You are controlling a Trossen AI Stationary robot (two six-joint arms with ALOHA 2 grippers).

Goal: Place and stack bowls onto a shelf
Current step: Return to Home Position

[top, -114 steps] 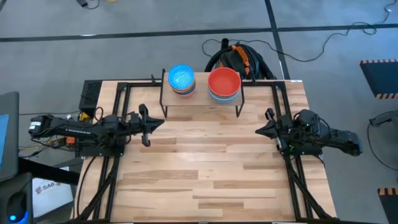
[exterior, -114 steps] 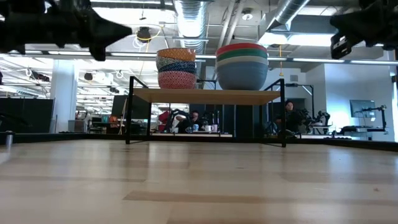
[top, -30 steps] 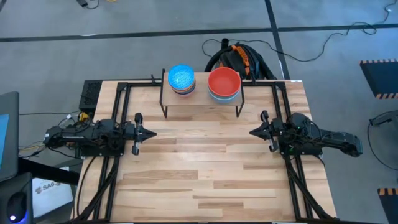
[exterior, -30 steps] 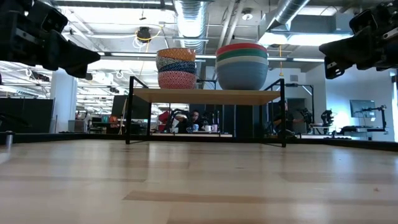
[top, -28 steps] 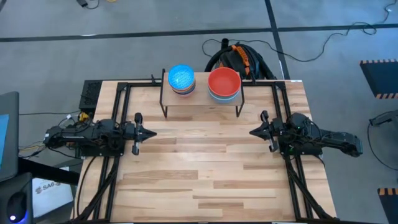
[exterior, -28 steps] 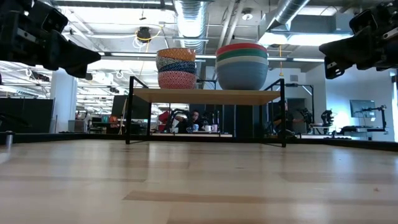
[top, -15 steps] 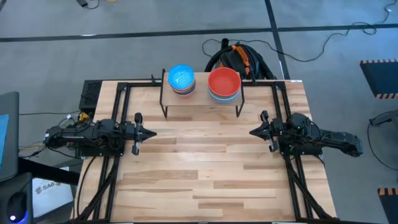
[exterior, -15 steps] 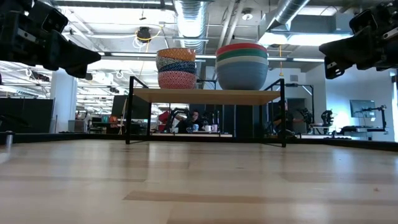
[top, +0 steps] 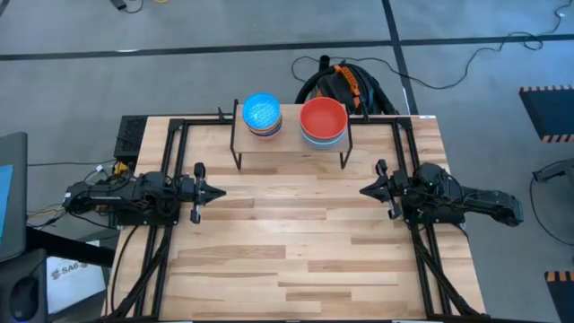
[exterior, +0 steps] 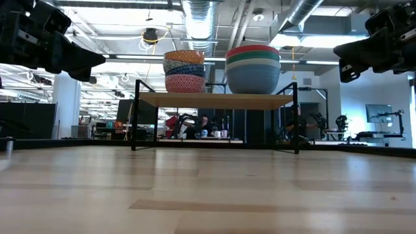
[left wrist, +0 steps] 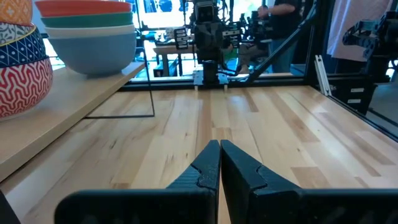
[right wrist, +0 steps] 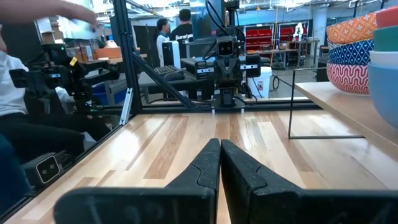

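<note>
The shelf (top: 289,149) stands at the table's far side on black legs. Two stacks of bowls rest on it. The left stack (exterior: 184,71) has patterned bowls, a blue one on top (top: 262,112). The right stack (exterior: 253,68) is topped by a red bowl (top: 323,117) over green, white and light blue ones. My left gripper (top: 203,191) hovers shut above the table near its left edge, pointing right. My right gripper (top: 375,189) hovers shut near the right edge, pointing left. Both are empty and face each other.
Black frame rails (top: 170,161) run along the table's left, right and far sides. A bag with cables (top: 345,85) lies on the floor behind the table. A broad stretch of bare wooden tabletop (top: 291,242) lies between the arms. People and equipment show in the room beyond.
</note>
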